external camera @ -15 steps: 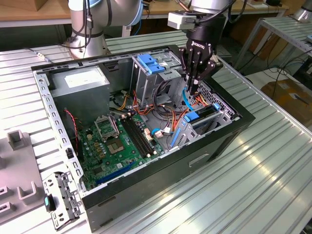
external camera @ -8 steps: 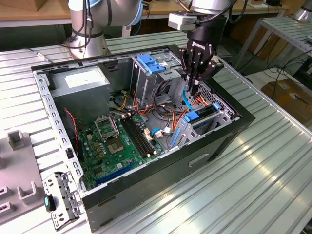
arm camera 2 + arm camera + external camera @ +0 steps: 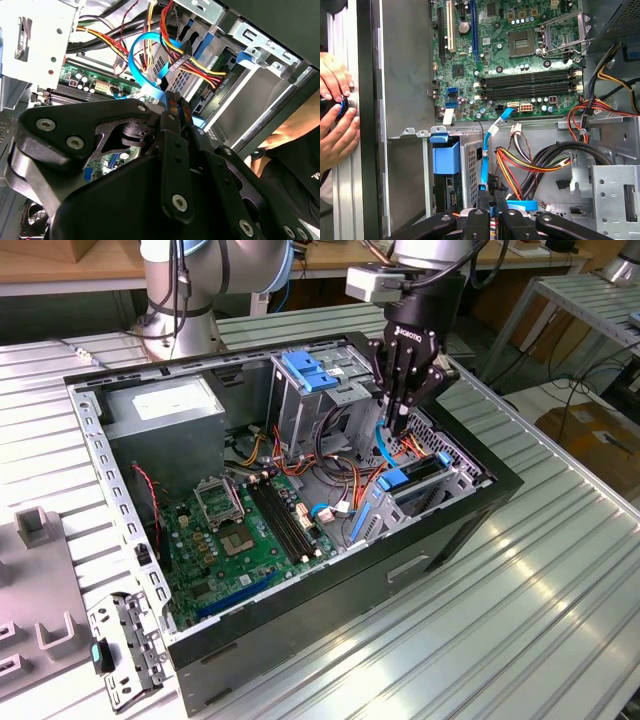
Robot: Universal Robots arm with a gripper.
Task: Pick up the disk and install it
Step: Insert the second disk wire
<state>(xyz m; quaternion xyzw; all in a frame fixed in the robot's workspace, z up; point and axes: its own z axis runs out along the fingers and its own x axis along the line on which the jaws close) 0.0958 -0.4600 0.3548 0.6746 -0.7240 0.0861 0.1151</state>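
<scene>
Tool [image 3: 400, 425] is hanging inside the case [image 3: 300, 610], fingers nearly together around a blue cable [image 3: 137, 67]. Disk [image 3: 412, 478] is sitting just below it, standing on edge in its bay.

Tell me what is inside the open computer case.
Inside the computer case: a green motherboard, a grey power supply box, a metal drive cage with a blue latch, coloured cables, and the gripper lowered in. The cage holds a disk.
</scene>
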